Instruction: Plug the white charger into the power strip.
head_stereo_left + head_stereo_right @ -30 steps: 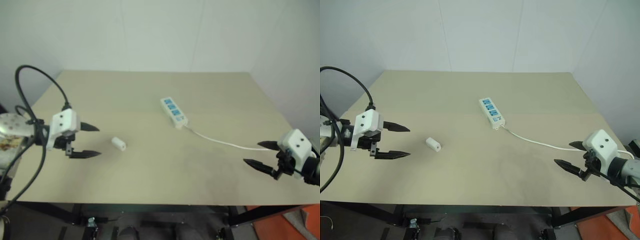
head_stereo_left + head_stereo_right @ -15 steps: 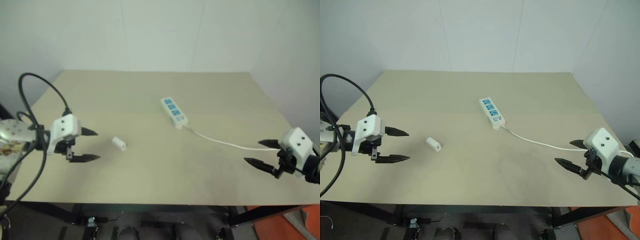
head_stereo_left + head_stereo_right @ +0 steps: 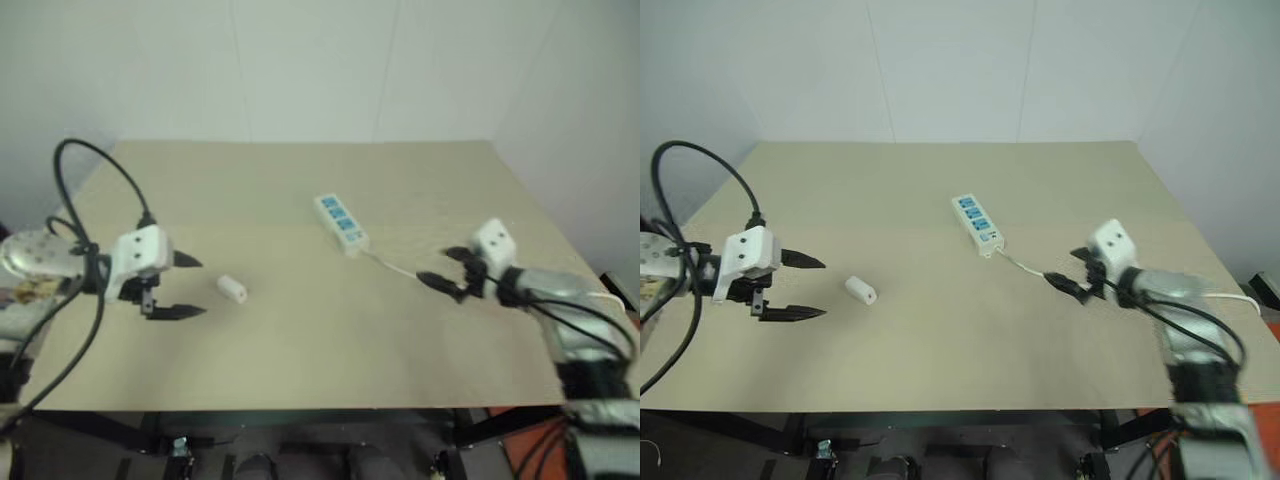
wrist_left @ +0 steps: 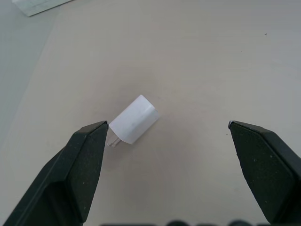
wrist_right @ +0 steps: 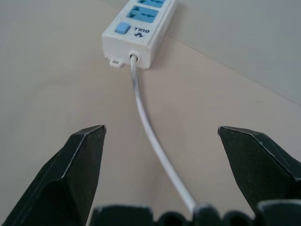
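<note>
On the table (image 3: 940, 350), bare along its near edge: left gripper (image 3: 800, 287), fingers spread, empty, just left of the white charger (image 3: 861, 290); right gripper (image 3: 1068, 270), fingers apart, now inboard from the right edge, straddling the cord (image 5: 148, 132) short of the mid-table power strip (image 3: 977, 224).

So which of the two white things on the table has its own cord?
The power strip, the long bar with blue sockets; its thin white cord leaves the switch end. The white charger is a short plain block without one.
</note>
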`<state>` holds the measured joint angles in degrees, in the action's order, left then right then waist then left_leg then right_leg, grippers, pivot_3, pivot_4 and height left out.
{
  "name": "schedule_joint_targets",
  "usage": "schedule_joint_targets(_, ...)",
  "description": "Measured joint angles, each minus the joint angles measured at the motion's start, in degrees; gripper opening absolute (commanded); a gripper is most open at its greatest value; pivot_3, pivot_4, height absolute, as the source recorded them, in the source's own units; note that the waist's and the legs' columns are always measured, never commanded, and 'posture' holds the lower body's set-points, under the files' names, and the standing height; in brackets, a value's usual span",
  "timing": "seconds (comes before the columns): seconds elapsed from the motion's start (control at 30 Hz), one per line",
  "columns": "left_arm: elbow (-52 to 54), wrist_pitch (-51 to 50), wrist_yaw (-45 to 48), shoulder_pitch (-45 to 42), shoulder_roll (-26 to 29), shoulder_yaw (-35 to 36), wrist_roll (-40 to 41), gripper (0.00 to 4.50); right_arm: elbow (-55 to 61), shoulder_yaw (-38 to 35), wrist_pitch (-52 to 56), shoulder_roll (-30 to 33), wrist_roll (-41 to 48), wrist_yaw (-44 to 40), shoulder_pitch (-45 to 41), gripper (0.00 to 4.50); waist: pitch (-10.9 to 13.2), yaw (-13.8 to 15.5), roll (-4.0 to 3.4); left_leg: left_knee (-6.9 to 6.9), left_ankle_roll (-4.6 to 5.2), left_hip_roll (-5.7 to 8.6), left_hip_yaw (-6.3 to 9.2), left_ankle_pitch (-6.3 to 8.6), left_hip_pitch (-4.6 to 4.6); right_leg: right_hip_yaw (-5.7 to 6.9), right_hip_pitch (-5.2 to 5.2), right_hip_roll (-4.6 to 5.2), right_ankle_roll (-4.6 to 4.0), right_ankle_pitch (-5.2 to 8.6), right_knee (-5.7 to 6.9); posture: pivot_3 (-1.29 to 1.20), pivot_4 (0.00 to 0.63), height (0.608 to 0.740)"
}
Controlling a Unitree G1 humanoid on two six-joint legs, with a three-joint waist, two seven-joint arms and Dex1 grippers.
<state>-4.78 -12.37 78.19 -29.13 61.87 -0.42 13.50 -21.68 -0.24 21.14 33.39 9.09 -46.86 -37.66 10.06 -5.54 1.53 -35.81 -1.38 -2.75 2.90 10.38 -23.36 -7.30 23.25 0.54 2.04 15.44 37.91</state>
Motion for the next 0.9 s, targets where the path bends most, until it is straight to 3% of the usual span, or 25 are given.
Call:
schedule_joint_targets(0.2, -0.4, 0.0, 0.1, -0.5, -0.3, -0.7, -1.1, 4.47, -19.7, 2.2, -6.4, -6.6, -4.3, 3.8, -9.4, 4.50, 0.0, 0.3, -0.02, 0.09, 0.17, 0.01, 0.07, 0.14, -0.22, 0.16, 0.03, 0.06, -0.40, -0.21, -0.28, 0.00, 0.150, 0.740)
schedule_joint_targets(0.37, 0.2, 0.0, 0.1, -0.1, -0.3, -0.7, -1.2, 4.50, -28.1, 2.6, -9.5, -9.1, -5.5, 3.1, -12.9, 2.88, 0.0, 0.1, -0.03, 0.06, 0.17, 0.02, 0.07, 0.15, -0.18, 0.16, 0.02, 0.08, -0.41, -0.22, -0.21, 0.00, 0.150, 0.740)
schedule_joint_targets(0.63, 0.3, 0.0, 0.1, 0.4, -0.3, -0.7, -1.3, 4.50, -30.7, 2.6, -11.8, -9.7, -6.5, 1.9, -13.8, 0.01, 0.0, -0.1, -0.03, 0.01, 0.17, 0.01, 0.10, 0.14, 0.12, 0.14, -0.09, 0.00, -0.18, -0.09, 0.12, 0.00, 0.150, 0.740)
schedule_joint_targets(0.77, 0.0, 0.9, 0.1, -0.6, -1.2, -1.0, -2.0, 4.50, -29.1, 2.9, -12.9, -9.8, -7.1, 1.4, -12.7, 0.01, 0.0, -0.1, -0.03, 0.01, 0.17, 0.01, 0.10, 0.14, 0.09, 0.13, -0.08, 0.00, -0.20, -0.10, 0.09, 0.00, 0.150, 0.740)
schedule_joint_targets(0.9, 0.1, 1.0, 0.2, -1.6, -2.1, -1.4, -2.1, 4.50, -18.5, 3.5, -12.8, -7.9, -6.6, -2.2, -6.1, 0.01, 0.0, 0.0, -0.03, 0.02, 0.18, 0.01, 0.11, 0.15, -0.02, 0.14, -0.04, 0.00, -0.36, -0.18, 0.04, 0.00, 0.150, 0.740)
